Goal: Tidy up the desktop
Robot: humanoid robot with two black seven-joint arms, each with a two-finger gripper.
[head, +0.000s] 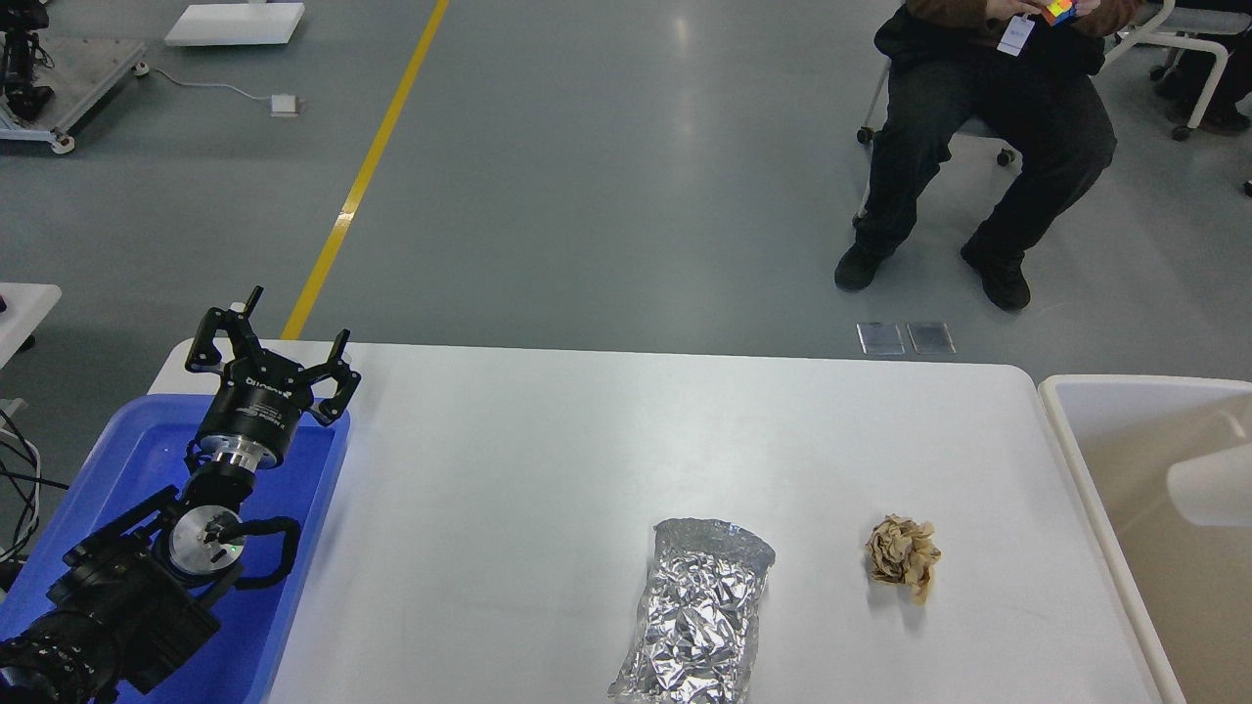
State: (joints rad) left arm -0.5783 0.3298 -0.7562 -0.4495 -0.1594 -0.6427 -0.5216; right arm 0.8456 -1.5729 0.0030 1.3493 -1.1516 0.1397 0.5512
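The white desktop (509, 450) fills the middle of the head view. On it lie a crumpled silver foil bag (696, 611) near the front centre and a crumpled brown paper ball (902, 555) to its right. My left gripper (293, 328) is open and empty, raised over the far end of the blue tray (303, 528) at the desktop's left edge. The right gripper is out of view.
A beige-white tub (1066, 460) stands at the desktop's right edge, with a pale object (1208, 484) inside. A person sits on a chair (988, 166) beyond the desk. A yellow floor line (367, 171) runs behind the left side.
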